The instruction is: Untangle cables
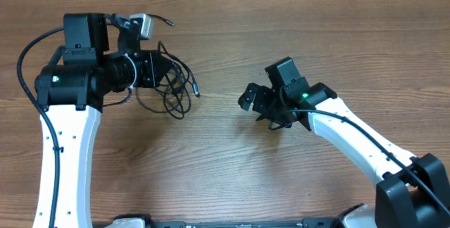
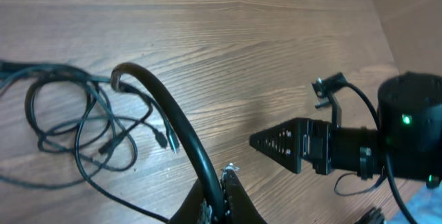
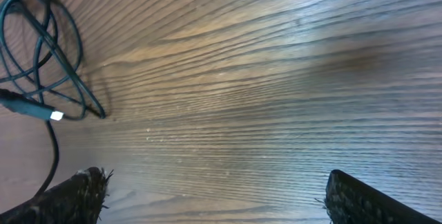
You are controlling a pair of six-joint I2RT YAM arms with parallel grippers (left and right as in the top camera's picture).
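No legible writing
No text, label, brand, number or sign can be read in any view, whether on the left arm (image 1: 70,136), the right arm (image 1: 351,133), the cables (image 1: 172,87) or the table (image 1: 232,172).

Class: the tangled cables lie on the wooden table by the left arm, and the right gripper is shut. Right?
No: the right gripper is open, its fingers wide apart in the right wrist view. The cables do lie by the left arm.
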